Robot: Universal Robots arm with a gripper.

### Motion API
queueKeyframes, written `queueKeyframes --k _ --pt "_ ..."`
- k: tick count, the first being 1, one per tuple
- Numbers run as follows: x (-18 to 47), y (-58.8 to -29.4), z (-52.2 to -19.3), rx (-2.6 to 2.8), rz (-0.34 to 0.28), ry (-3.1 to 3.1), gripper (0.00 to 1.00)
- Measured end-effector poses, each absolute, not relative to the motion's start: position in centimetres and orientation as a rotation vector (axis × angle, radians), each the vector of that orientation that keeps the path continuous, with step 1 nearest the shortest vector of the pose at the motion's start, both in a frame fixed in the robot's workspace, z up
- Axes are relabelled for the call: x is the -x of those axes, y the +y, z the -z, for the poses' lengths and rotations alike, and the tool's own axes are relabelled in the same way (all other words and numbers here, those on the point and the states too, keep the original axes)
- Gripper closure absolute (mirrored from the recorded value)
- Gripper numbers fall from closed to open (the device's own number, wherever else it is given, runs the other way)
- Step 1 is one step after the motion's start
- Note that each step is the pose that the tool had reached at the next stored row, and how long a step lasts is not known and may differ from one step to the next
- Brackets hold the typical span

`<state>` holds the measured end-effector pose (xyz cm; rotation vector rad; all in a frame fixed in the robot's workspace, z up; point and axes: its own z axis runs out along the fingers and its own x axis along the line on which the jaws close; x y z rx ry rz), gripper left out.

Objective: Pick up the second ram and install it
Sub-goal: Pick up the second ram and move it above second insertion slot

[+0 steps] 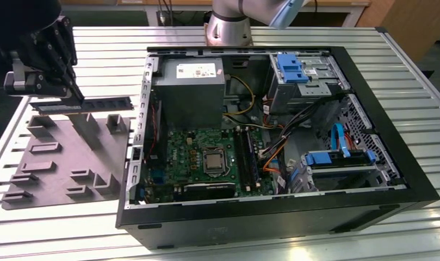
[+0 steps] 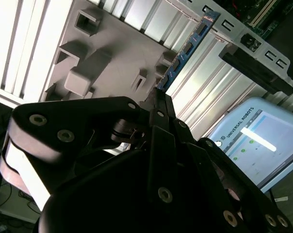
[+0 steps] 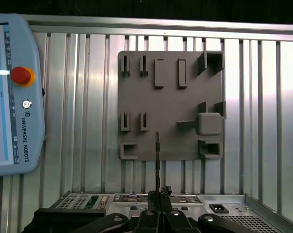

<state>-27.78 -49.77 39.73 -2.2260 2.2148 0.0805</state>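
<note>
Claw (image 1: 73,100) of black metal, seen pinched on one end of the second ram (image 1: 104,104), a long, thin, blue memory stick. The stick is held over the grey plastic fixture plate (image 1: 60,163) on the slatted aluminium desk (image 1: 104,54), beside the open black computer case (image 1: 278,217).

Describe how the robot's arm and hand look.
The hand is matte black: layered flat linkage plates joined by round grey pivot pins, narrowing to slim fingers. The arm is a silver-grey tube with a light blue cap.
</note>
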Motion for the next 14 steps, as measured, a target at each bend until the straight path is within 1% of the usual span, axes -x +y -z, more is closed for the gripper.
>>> queueKeyframes --k 14 --pt "26.5 -49.7 -39.7 2.226 -0.08 2.215 0.89"
